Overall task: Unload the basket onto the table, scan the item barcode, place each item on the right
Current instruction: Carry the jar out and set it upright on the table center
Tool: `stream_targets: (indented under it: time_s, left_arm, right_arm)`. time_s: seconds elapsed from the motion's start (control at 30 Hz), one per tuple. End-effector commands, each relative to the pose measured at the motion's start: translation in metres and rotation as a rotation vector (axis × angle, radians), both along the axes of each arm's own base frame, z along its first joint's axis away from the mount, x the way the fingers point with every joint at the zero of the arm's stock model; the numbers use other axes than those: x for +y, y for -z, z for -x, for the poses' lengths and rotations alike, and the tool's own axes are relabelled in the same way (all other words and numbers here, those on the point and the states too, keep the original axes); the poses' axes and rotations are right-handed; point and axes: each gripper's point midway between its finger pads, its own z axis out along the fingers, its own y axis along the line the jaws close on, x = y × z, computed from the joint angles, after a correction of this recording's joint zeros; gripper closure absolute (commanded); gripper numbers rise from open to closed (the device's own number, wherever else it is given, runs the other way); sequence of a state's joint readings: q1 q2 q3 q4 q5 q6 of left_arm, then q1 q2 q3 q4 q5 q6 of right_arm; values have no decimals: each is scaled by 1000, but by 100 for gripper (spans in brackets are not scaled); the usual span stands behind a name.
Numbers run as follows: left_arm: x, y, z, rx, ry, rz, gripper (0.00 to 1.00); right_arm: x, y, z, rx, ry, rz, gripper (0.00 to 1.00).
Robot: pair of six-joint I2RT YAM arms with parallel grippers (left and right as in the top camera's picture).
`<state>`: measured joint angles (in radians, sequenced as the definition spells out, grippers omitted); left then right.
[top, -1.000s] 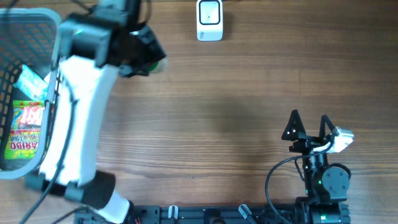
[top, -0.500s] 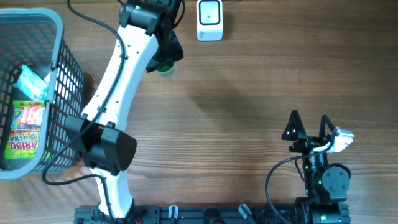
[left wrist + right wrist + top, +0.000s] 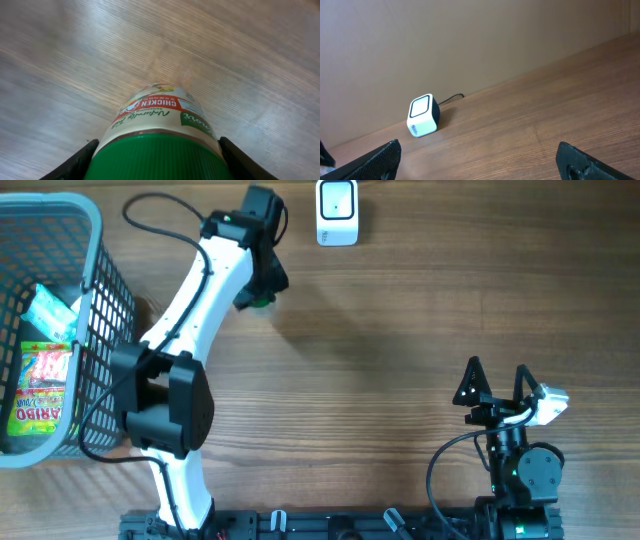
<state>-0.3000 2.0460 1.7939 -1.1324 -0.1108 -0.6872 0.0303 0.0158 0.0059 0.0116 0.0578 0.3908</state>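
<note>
The left gripper (image 3: pixel 262 284), grasping the green-lidded jar (image 3: pixel 156 116) beside the top-centre scanner (image 3: pixel 337 212), is best turning its barcode squarely scannerward, while the right gripper (image 3: pixel 497 370) is idling, fingers spread.

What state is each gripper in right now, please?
Left gripper: closed on the green-lidded jar.
Right gripper: open, holding nothing.

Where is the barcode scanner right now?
In the overhead view the scanner sits top centre, just right of the left gripper holding the green-lidded jar. The right wrist view shows it lower left.
</note>
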Motion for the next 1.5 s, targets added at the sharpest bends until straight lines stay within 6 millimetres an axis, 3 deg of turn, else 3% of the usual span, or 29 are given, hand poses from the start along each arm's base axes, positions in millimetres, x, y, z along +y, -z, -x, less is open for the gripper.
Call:
stream_targets:
  time_s: [0.0,0.1,0.33,0.6,0.63,0.73,1.07,1.23,1.4,1.47]
  left_arm:
    - [-19,40,33,126,10,79,43]
    - [-27,58,56,190,42,58,43]
    - [-58,87,77,187,105,55,39]
    - [-58,100,92,217,118,42,38]
    - [-57,100,93,223,117,39,35]
    - [-57,100,94,226,117,37,0]
    - [-51,94,104,261,119,21,0]
    - [-53,56,95,158,99,57,0]
    - [-55,-34,91,-76,119,157,0]
    - [-47,-76,92,-200,118,169,0]
  right_arm:
    - [-2,-1,0,-3,12,14,0]
    - [-2,-1,0,-3,12,14,0]
    - [-2,-1,0,-3,12,14,0]
    - [-2,-1,0,-3,12,14,0]
    - [-2,-1,0,-3,12,13,0]
    - [-2,-1,0,-3,12,14,0]
    - [-2,-1,0,-3,12,14,0]
    - [-2,-1,0,-3,12,14,0]
    - [-2,-1,0,-3,12,14,0]
    - [-2,-1,0,-3,12,14,0]
